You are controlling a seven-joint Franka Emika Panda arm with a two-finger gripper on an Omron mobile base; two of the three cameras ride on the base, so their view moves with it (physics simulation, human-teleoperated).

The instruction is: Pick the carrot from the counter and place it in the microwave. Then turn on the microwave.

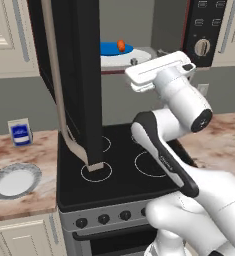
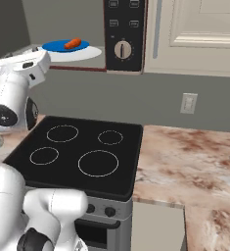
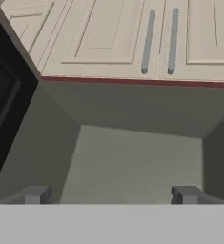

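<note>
Already in: carrot [image 1: 121, 45] on the plate [image 1: 109, 49] inside microwave [image 1: 205, 30] | claw [image 3: 111, 194] released (empty), carrot beyond-left | door [image 1: 71, 75] open

No legible text, brand or number anywhere; blue-and-white label on the small carton [image 1: 20, 132] at 9 o'clock of the stovetop [image 1: 124, 165] too blurred to read; microwave control panel [image 2: 124, 34] buttons bearing only indistinct marks

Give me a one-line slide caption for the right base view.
Carrot rests on the blue plate inside the open microwave above the stovetop; empty gripper hangs just below.
</note>
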